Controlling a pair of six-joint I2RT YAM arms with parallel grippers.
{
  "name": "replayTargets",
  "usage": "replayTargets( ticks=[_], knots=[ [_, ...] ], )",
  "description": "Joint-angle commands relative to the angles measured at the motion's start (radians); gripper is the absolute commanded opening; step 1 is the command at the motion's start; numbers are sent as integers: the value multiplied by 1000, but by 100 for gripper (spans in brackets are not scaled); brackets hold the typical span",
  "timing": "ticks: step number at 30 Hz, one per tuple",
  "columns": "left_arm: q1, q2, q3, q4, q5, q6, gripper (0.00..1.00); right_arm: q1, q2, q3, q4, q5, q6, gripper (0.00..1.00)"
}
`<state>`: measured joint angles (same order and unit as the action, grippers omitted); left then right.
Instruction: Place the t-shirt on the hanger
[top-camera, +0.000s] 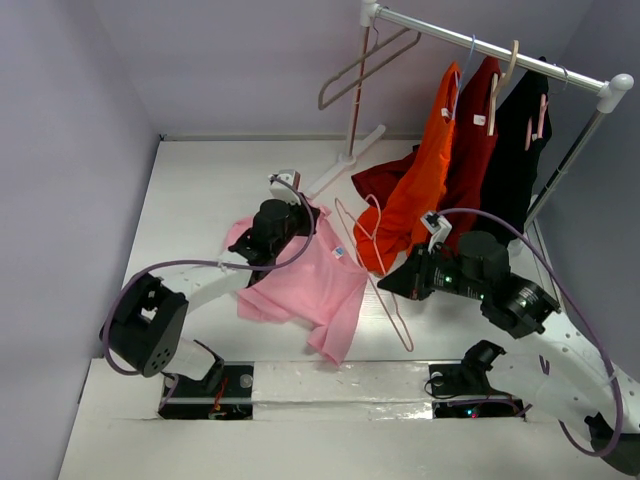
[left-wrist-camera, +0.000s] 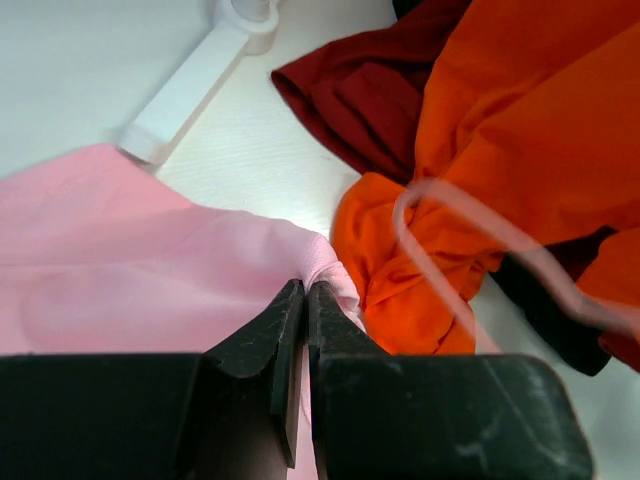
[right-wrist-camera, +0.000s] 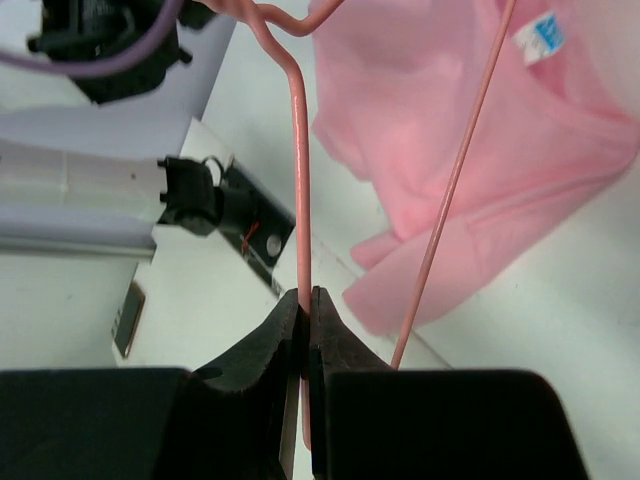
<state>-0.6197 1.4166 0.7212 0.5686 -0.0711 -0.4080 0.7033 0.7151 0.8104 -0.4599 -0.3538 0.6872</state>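
The light pink t-shirt (top-camera: 310, 285) lies crumpled on the white table, its label patch (top-camera: 338, 252) near the neck. My left gripper (top-camera: 305, 214) is shut on a fold of the t-shirt's upper edge (left-wrist-camera: 130, 260), close to the orange shirt. The thin pale pink hanger (top-camera: 372, 262) lies slanted along the t-shirt's right side. My right gripper (top-camera: 384, 285) is shut on one wire of the hanger (right-wrist-camera: 300, 180). In the right wrist view the t-shirt (right-wrist-camera: 430, 150) is under the hanger. The hanger's wire also shows in the left wrist view (left-wrist-camera: 545, 265), over the orange cloth.
A clothes rack (top-camera: 480, 45) stands at the back right with an orange shirt (top-camera: 425, 190), a dark red shirt (top-camera: 475, 140) and a black garment (top-camera: 520, 150) reaching the table. A grey-beige hanger (top-camera: 365, 60) hangs on it. The rack's white foot (top-camera: 345, 160) is behind the t-shirt.
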Motion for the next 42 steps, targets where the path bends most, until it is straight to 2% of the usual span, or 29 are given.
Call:
replayTargets(
  ticks=[1,6,15,24,30,42],
  knots=[
    [5,7,67,33,7,-12,0,15,-25,-4,-85,-102,-32,0],
    [5,27,101,19,14,-17,0,15,-39,-4,-105,-148,-48,0],
    [5,15,90,14,8,-15,0,24,23,-14,23,-169,-51,0],
    [5,18,96,11,-6,-2,0,24,-20,99,-112,-111,-81,0],
    [5,7,96,7,-7,-2,0,24,-39,53,-95,-119,-61,0],
    [5,-27,66,13,13,-17,0,24,15,-33,41,-142,-48,0]
  ],
)
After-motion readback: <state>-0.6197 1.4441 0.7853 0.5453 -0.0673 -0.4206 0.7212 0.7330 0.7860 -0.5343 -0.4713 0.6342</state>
